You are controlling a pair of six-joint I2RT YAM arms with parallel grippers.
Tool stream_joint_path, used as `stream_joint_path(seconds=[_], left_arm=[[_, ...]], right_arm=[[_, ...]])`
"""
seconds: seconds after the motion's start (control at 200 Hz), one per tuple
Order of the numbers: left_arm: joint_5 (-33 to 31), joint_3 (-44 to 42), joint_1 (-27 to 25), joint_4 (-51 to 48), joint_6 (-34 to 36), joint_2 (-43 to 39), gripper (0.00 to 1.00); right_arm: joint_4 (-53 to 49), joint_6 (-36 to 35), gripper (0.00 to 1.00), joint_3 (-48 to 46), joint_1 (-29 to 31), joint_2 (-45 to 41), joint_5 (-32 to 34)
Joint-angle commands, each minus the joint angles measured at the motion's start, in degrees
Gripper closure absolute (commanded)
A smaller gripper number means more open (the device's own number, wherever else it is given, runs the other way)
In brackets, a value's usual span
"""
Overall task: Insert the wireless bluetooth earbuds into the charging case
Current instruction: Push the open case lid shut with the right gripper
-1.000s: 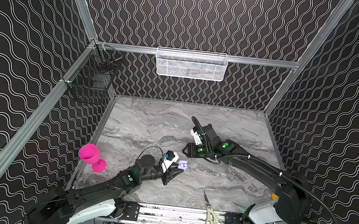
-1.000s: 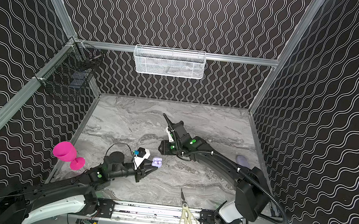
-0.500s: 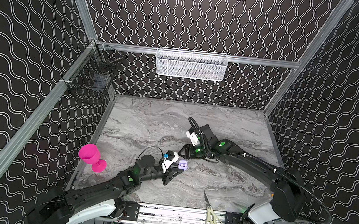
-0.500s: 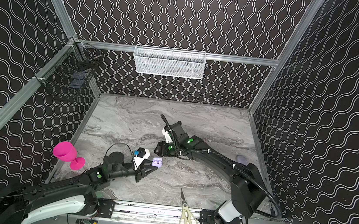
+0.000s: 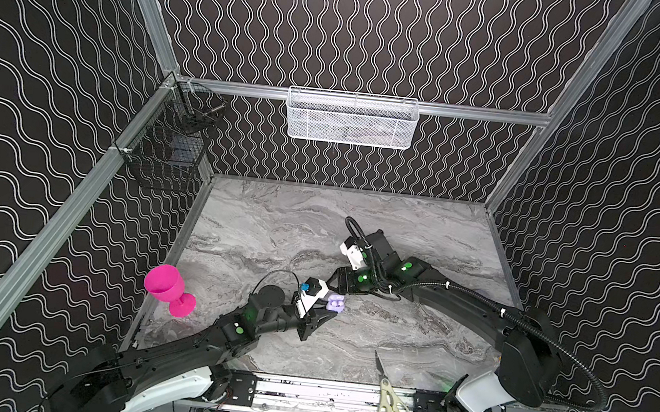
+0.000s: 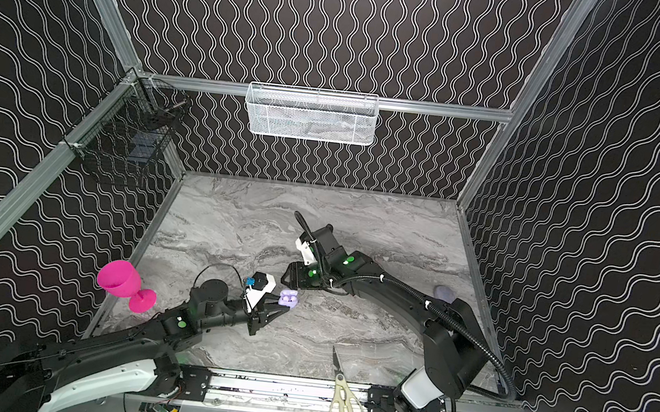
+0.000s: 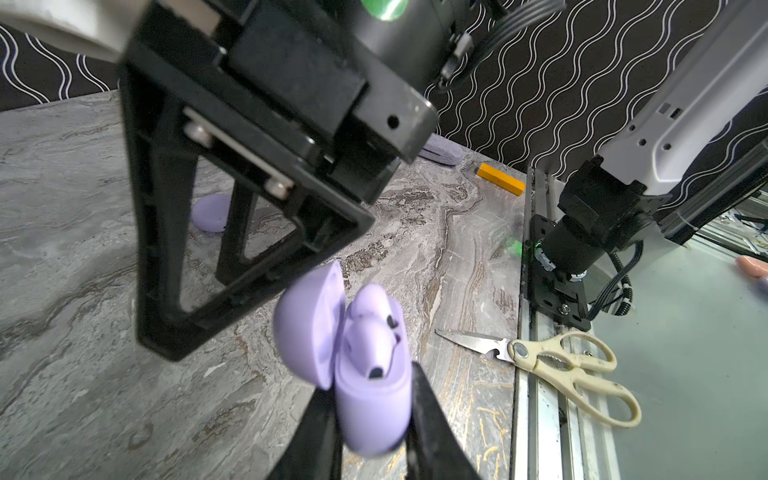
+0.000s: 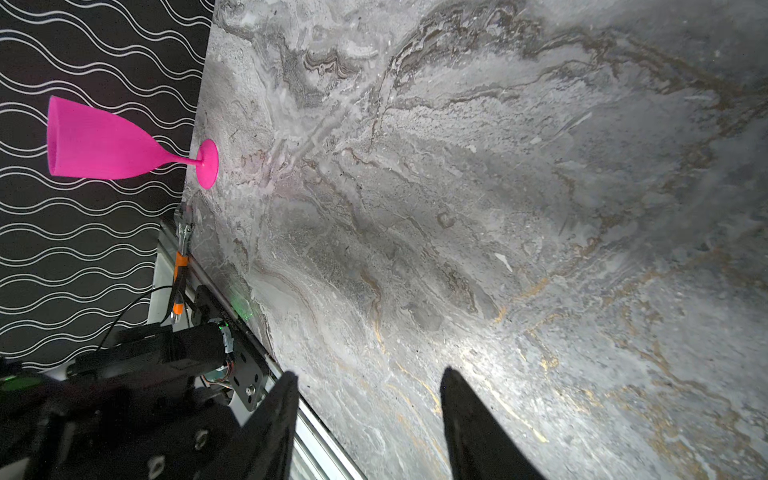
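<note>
The lavender charging case (image 7: 374,411) hangs well above the marble with its lid (image 7: 307,328) swung open. My left gripper (image 7: 370,399) is shut on its lower body. Pale lavender earbuds (image 7: 372,332) with dark tips sit in its wells. Both top views show the case (image 5: 336,302) (image 6: 288,297) at the tip of the left gripper (image 5: 330,310) (image 6: 283,306). My right gripper (image 5: 331,286) (image 6: 284,280) hovers close behind the case, open, and only bare table shows between its fingertips (image 8: 368,374). Its black fingers (image 7: 162,249) loom beside the lid.
A pink goblet (image 5: 169,290) (image 8: 104,141) stands at the left table edge. Scissors (image 5: 391,397) (image 7: 561,361) lie on the front rail. Lavender pucks (image 7: 210,212) (image 6: 444,293) and an orange block (image 7: 500,178) lie on the marble. A white mesh basket (image 5: 350,119) and a black wire basket (image 5: 172,144) hang on the walls.
The right gripper has swung left and forward, closer to the case. The left gripper has held still with the case in it.
</note>
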Motion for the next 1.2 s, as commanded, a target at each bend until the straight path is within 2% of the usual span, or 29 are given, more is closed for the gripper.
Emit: stream_joint_path(seconds=[0.0, 1.196], left_arm=[[-1.3, 0.4, 0.0, 1.1, 0.6, -0.3, 0.76], [-9.5, -1.0, 0.0, -2.3, 0.9, -6.5, 0.76]], right_arm=[[0.9, 0.0, 0.43, -0.4, 0.3, -0.1, -1.2], [-2.2, -1.4, 0.44, 0.2, 3.0, 1.8, -2.1]])
